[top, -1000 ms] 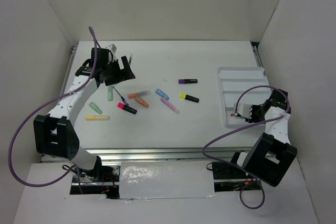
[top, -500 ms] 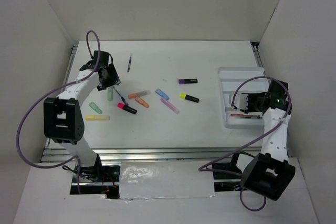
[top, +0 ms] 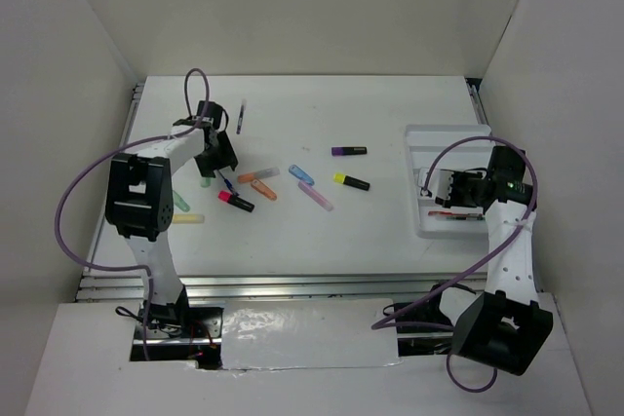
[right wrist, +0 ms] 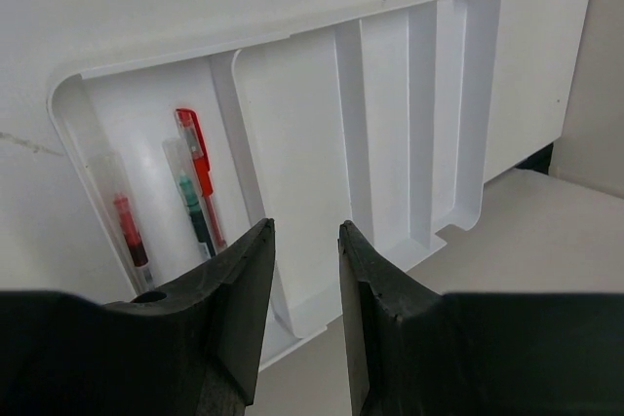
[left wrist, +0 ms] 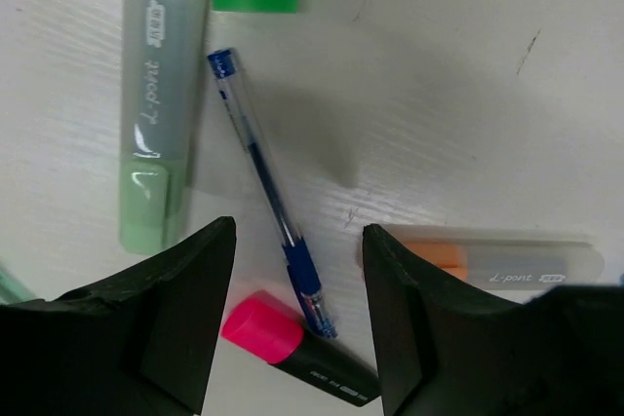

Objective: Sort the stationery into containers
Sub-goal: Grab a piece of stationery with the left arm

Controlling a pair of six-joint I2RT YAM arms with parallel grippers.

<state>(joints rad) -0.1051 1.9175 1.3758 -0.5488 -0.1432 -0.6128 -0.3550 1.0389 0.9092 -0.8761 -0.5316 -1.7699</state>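
Note:
Several pens and markers lie left of centre. My left gripper (top: 216, 155) is open and points down over a blue pen (left wrist: 268, 192), its fingertips (left wrist: 200, 270) either side of the pen's tip end (top: 226, 182). A black highlighter with a pink cap (left wrist: 292, 343) lies just below, a green marker (left wrist: 156, 114) to the left and an orange marker (left wrist: 497, 262) to the right. My right gripper (top: 444, 192) is open and empty over the near end of the white tray (top: 450, 135). A red pen (right wrist: 198, 170), a green pen (right wrist: 191, 207) and a clear red-ink pen (right wrist: 127, 226) lie in one tray compartment (right wrist: 107, 114).
A purple-capped highlighter (top: 348, 151), a yellow-capped one (top: 351, 181), a blue marker (top: 301, 174), a pink marker (top: 315, 196) and an orange stub (top: 263, 190) lie mid-table. A dark pen (top: 239, 116) lies far left; yellow (top: 185, 218) and teal (top: 180, 201) markers lie near left. White walls enclose the table.
My left arm has swung in and its gripper has moved down and nearer, to above the blue pen. My right arm has risen and moved farther over the tray's near end.

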